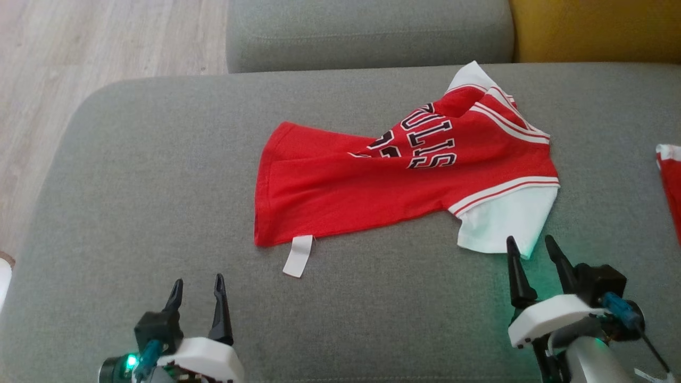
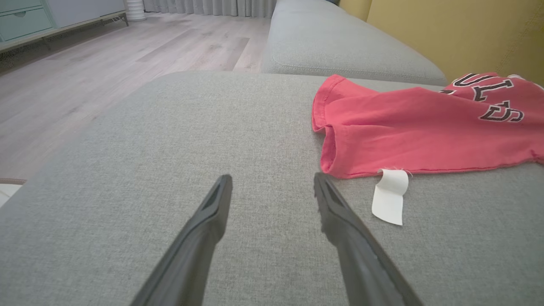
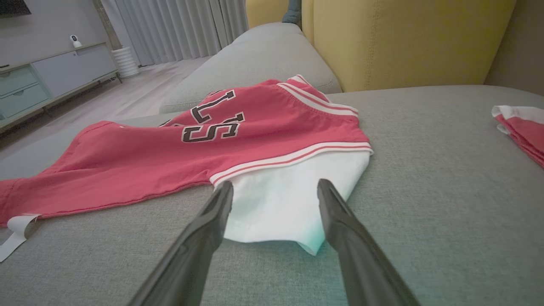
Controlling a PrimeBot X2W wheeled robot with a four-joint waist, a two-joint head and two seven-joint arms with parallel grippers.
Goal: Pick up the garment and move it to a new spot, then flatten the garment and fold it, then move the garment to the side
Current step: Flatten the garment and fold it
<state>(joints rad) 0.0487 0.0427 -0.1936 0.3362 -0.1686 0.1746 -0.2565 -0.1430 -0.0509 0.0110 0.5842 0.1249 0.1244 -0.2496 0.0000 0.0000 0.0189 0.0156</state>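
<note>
Both jaws wide, left pincer [image 1: 198, 280] short of garment [image 1: 346, 186], right pincer [image 1: 529, 240] at its white sleeve

You can read only "ULLS" on the large red mesh basketball jersey [image 1: 372, 181] from the head view. The rest of the word and most of the black number sit inside a fold, so the digits are unreadable. The left wrist view's right edge cuts off the jersey's striped end. The right wrist view's left edge clips the white hem tag [image 3: 19, 223]. The smaller red-and-white cloth bundle [image 1: 671, 186] is cut by the right edge in the head and right wrist views, so you can't judge its shape. White object [image 1: 4, 271] at the head view's left edge: cut off, can't identify. Small white device [image 3: 75, 41] on the pale cabinet [image 3: 63, 72]: a home security camera.
</note>
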